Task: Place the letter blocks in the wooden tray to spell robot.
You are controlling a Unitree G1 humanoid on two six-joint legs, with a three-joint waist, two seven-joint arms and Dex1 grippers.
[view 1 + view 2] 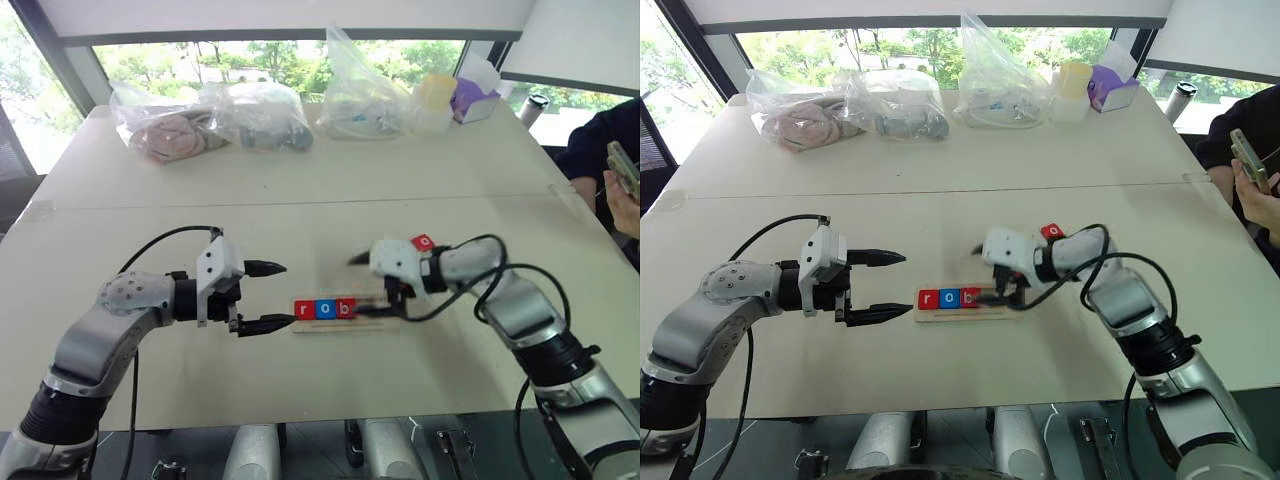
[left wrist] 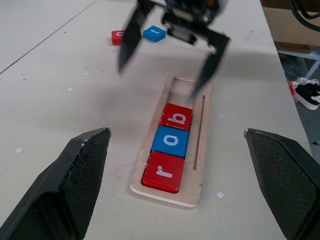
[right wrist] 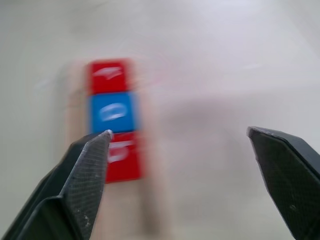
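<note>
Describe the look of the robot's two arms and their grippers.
Both arms have rounded silver-grey metal shells with black joint sections. A thin black cable loops loosely along each. The left gripper and right gripper each have a white housing at the wrist and two black tapered fingers with finely textured inner faces.

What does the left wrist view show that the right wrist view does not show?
The left wrist view alone shows two loose blocks, a red block and a blue block, lying beyond the open right claw. The right wrist view alone adds nothing further. Both share the wooden tray holding three blocks in a row: red r, blue o, red b.
</note>
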